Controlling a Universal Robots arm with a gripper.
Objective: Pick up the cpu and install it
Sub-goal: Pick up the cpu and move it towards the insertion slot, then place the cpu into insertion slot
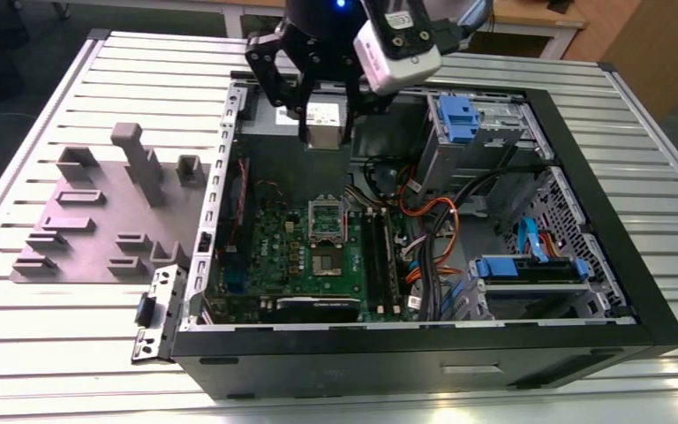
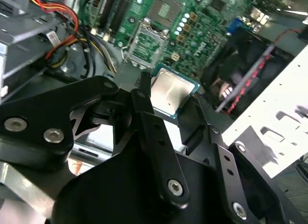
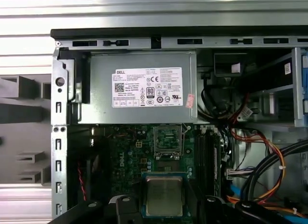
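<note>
Claw [image 1: 322, 115]: clamped on the cpu [image 2: 171, 91], gripped by two opposite edges with the silvery top left bare between the fingers [image 2: 144, 89].
Cpu: carried clear of everything, hanging over the rear of the open case [image 1: 621, 265], in front of the power supply box [image 3: 139, 89] in the first wrist view; nothing is touched by it.
Step in hand: judged to be carriage of the chip to the socket [image 2: 166, 9]; installation is not yet done.
Care needed: the chip is best kept level and squared to the socket's sides, with its corner marks matched. It should be laid down without sliding, since the contacts are judged easy to bend. The grip should be held firm but not hard on the thin pale rim.
Hinged frame [image 1: 327, 215]: seen swung open and lying on the motherboard [image 1: 304, 274] just beside the socket, so the seat is judged uncovered.
Edges: the memory slots [image 1: 374, 256] run close along one side of the socket. Orange and black cables [image 1: 427, 212] hang just past them. The case's metal wall [image 1: 215, 230] stands on the exterior view's left.
Open room: generous space straight above the socket is judged available, so a vertical approach is favoured over a slanted one.
Tabletop [image 1: 33, 353]: a grey fixture [image 1: 103, 212] is carried on it, right beside the case.
</note>
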